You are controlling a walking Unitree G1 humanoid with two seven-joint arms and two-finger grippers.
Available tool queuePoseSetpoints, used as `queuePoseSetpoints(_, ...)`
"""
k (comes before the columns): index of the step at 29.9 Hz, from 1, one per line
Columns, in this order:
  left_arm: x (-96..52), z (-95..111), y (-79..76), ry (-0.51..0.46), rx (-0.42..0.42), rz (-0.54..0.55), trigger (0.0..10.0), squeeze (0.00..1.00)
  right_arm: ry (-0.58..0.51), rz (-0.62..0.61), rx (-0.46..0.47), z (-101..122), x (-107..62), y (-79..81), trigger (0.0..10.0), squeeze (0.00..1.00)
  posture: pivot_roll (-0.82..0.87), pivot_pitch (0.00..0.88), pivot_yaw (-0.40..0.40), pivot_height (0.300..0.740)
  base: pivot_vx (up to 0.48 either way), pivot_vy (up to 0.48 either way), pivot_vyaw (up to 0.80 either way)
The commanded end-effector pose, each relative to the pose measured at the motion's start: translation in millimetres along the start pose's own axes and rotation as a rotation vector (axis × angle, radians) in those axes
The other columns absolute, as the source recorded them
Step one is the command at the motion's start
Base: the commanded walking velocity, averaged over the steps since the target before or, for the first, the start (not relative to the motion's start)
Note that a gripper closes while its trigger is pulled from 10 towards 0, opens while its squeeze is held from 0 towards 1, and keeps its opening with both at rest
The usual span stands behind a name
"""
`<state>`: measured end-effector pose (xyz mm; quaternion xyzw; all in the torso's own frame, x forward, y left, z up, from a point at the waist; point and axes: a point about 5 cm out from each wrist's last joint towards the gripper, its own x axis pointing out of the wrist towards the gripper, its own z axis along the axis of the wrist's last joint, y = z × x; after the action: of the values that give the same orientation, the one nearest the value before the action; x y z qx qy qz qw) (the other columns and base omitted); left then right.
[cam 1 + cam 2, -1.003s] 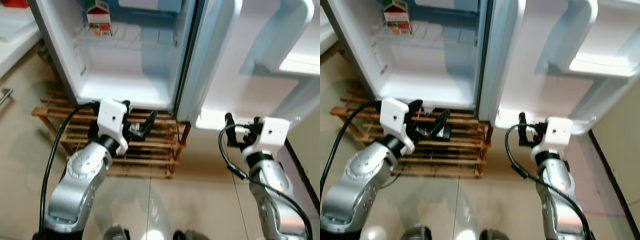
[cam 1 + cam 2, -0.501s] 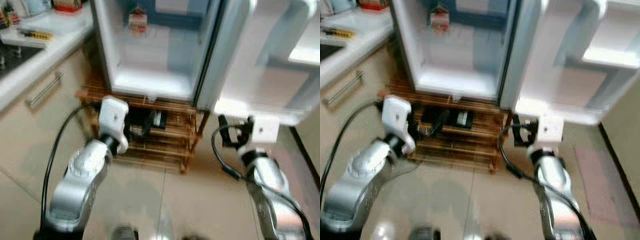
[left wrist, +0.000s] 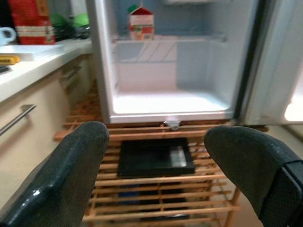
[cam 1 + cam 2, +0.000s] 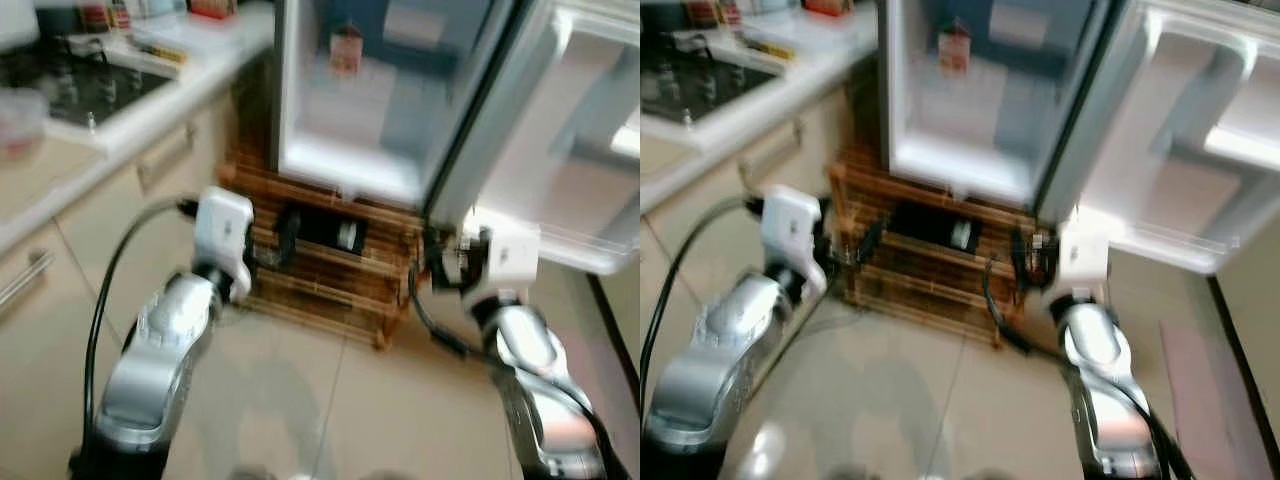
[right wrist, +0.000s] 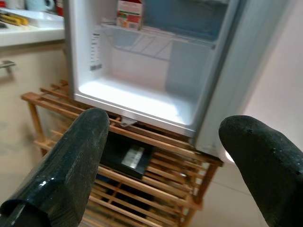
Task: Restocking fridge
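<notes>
While both end effectors, left and right, hang open and empty near the rack, the fridge holds one carton far inside; the open door on the right risks a bump.

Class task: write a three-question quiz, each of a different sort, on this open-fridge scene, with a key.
1. True or false: the fridge stands on a wooden rack.
2. Multiple choice: what sits on the wire shelf inside? A) a carton B) a bowl C) a pan
3. Fill in: both the left gripper and the right gripper have their fingers ____.

Key
1. True.
2. A, the carton.
3. Open; neither holds anything.
</notes>
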<state>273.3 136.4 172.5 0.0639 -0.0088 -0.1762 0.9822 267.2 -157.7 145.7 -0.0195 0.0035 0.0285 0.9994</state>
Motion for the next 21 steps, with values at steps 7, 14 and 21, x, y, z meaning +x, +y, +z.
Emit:
queuePoseSetpoints(7, 3.8, 1.9, -5.7, -0.015, -0.001, -0.015, 10.0, 0.00, 0.017, -0.030, -0.031, -2.9, 0.0, -10.0, 10.0, 0.00, 0.02, 0.025, -0.066, 0.740, 0.000, -0.480, 0.80)
queuePoseSetpoints(14, 3.6, 1.5, -5.5, -0.015, 0.002, -0.011, 10.0, 0.00, 0.019, -0.023, -0.040, -3.6, 1.1, -9.0, 10.0, 0.00, 0.02, 0.018, -0.066, 0.740, 0.000, -0.480, 0.74)
queuePoseSetpoints(21, 4.4, 2.2, -4.1, -0.018, 0.010, -0.011, 10.0, 0.00, 0.020, -0.045, 0.003, -5.9, 1.0, -8.9, 10.0, 0.00, 0.02, 0.016, -0.060, 0.740, 0.000, -0.480, 0.00)
